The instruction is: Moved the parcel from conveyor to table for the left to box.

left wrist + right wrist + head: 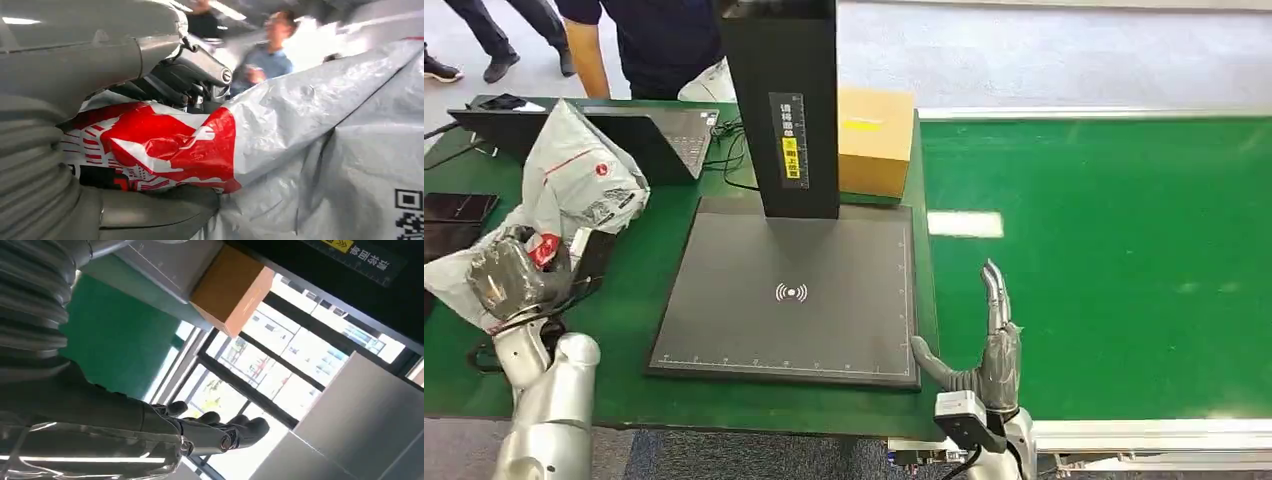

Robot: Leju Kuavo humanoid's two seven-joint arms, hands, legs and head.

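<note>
The parcel (579,175) is a crumpled grey plastic mailer with red print, standing up at the left end of the green table (659,270). My left hand (509,275) grips its lower part; in the left wrist view the thumb and fingers (200,67) close over the red-printed fold of the parcel (165,145). My right hand (989,345) hovers open, fingers straight and pointing away from me, at the near edge of the green conveyor (1114,260), just right of the scanner plate. The right hand (210,427) holds nothing in the right wrist view.
A dark scanner plate (789,295) with a black upright column (784,100) lies mid-table. A brown cardboard box (876,140) stands behind it. A laptop (659,135) and a black phone (459,207) lie at the left. People stand beyond the table.
</note>
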